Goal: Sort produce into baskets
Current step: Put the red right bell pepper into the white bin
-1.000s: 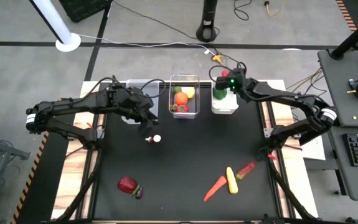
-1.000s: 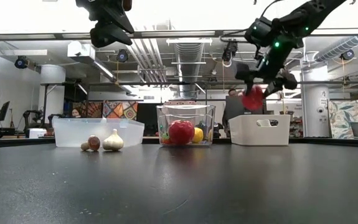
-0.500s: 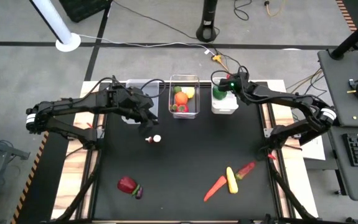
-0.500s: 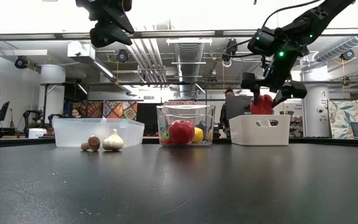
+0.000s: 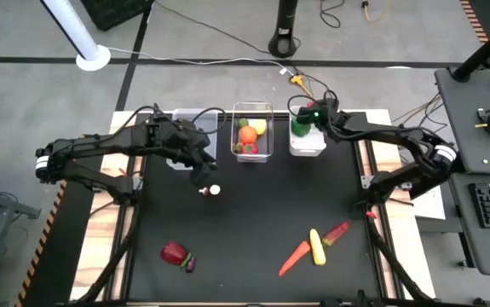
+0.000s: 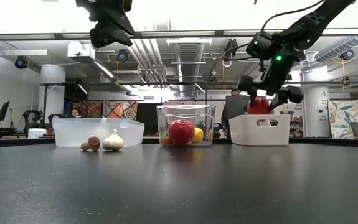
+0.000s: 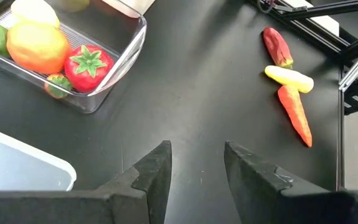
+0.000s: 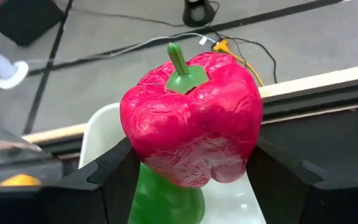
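Holding a glossy red toy bell pepper (image 8: 191, 118) between its two dark fingers, the right gripper (image 5: 313, 114) hangs directly over the opaque white plastic bin (image 5: 308, 147) at the far right of the row, with the pepper low at the bin's rim in the low view and not yet let go; a green toy pepper (image 8: 166, 198) already lies inside that bin. The clear middle bin (image 5: 251, 150) holds an orange, a lemon, a green piece and a red strawberry-like fruit (image 7: 88, 66); the translucent left bin (image 6: 98, 132) shows nothing that can be made out inside it. The left gripper (image 7: 194, 168) hovers high near the left bin, its fingers parted a little and holding nothing. Still loose on the black table: a white garlic bulb (image 6: 113, 142) and a small brown mushroom (image 6: 93, 143) just in front of the left bin; a red apple-like piece (image 5: 174, 252) with a small purple piece (image 5: 188, 263) touching it at the near left; an orange carrot (image 5: 294, 257), a yellow corn cob (image 5: 316, 247) and a long red piece (image 5: 337, 232) clustered at the near right. By my count the sorting is near the halfway mark, seven pieces remaining once this pepper drops.
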Controlling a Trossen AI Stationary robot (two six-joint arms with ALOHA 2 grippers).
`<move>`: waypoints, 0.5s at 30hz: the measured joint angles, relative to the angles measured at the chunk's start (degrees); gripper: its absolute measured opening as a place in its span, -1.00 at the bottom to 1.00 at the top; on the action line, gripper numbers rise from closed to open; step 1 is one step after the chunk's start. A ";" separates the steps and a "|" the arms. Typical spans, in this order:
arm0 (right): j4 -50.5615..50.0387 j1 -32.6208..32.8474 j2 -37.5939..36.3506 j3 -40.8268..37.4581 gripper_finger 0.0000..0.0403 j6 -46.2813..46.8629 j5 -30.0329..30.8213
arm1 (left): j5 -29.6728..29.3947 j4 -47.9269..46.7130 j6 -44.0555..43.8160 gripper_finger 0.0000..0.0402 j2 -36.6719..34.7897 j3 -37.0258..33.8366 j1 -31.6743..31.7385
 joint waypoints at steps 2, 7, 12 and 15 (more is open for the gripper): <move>0.06 0.02 1.22 0.00 0.27 -0.24 -0.14 | 0.00 -0.01 -0.20 -0.35 0.00 0.00 0.00; 0.23 0.00 2.27 0.00 0.28 -0.44 -0.09 | 0.00 -0.01 -0.75 -0.35 0.00 0.00 0.00; 0.27 0.00 2.25 0.11 0.29 -1.86 -0.08 | 0.00 -0.01 -0.87 -0.35 0.00 0.00 0.00; 0.25 0.00 2.25 0.11 0.29 -1.90 -0.09 | -0.01 0.00 -0.86 -0.35 0.00 0.00 0.00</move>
